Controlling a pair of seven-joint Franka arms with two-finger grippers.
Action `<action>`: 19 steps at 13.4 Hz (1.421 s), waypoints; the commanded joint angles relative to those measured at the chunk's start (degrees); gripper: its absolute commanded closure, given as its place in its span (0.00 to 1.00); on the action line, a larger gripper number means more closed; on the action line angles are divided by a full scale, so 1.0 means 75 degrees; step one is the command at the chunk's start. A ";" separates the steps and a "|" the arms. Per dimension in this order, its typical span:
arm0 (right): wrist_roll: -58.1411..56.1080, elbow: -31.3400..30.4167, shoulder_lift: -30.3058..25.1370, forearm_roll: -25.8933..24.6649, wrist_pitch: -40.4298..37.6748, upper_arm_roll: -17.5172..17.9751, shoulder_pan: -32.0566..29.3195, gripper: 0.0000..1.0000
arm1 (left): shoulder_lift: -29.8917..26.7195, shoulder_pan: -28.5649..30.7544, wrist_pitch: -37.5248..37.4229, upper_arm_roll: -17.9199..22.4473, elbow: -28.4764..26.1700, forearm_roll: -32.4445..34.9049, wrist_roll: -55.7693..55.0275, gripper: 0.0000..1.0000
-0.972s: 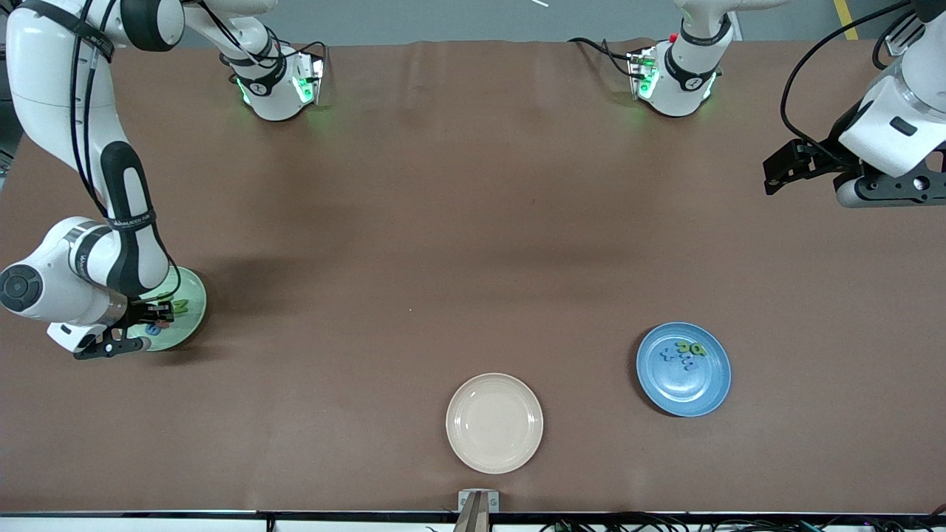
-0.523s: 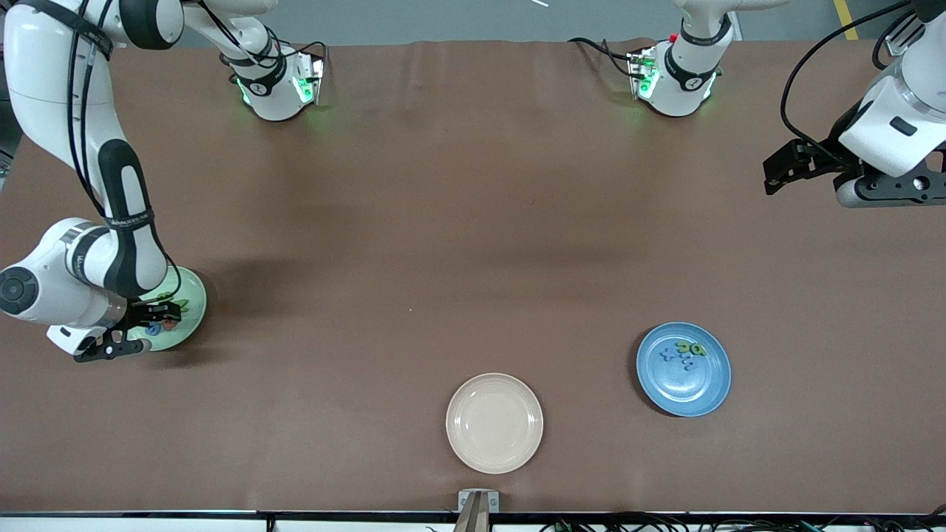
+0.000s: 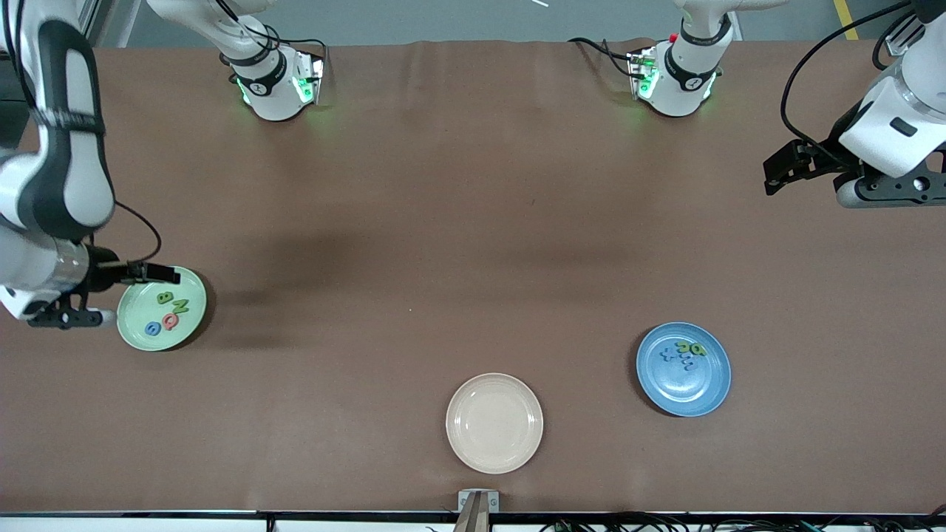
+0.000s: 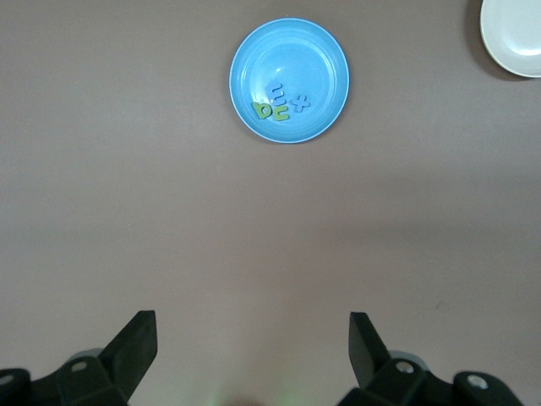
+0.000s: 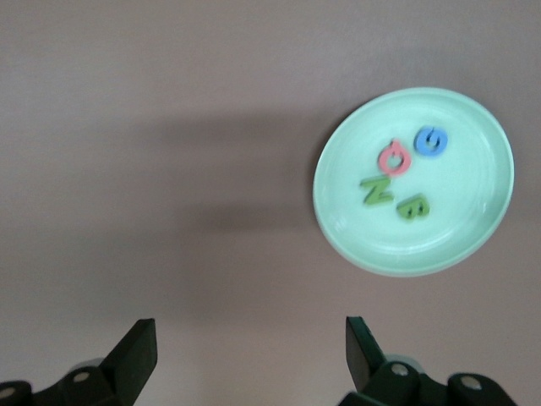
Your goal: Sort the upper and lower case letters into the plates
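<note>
Standing at the table, I find the sort apparently complete: four letters (image 3: pixel 166 315), among them a red one (image 5: pixel 394 158), lie in the pale green plate (image 3: pixel 194 320) at the right arm's end, and four more (image 3: pixel 686 352) in the blue plate (image 3: pixel 709 391) toward the left arm's end. No letter shows on the bare table or in the cream plate (image 3: pixel 494 454). Right gripper (image 3: pixel 151 275) hangs over the green plate's rim, jaws spread wide, holding nothing. Left gripper (image 3: pixel 785 170) waits above bare table, equally wide and empty. Any correction in the green plate falls to the right arm, the nearer one.
</note>
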 commanded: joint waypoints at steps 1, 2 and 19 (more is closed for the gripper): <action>0.0997 -0.0422 -0.1233 -0.0667 -0.0524 0.0037 0.0414 0.01 | -0.0018 0.0016 0.0055 0.0005 0.0001 -0.0070 0.0011 0.00; 0.1186 -0.0410 -0.1503 -0.0867 -0.0677 0.0037 0.0533 0.01 | -0.0006 0.0005 0.0067 0.0005 0.0012 -0.0059 0.0011 0.00; 0.1247 0.1464 -0.1940 -0.1654 -0.1534 0.0200 0.0441 0.00 | -0.0053 0.0016 0.0044 0.0005 0.0001 -0.0058 0.0058 0.00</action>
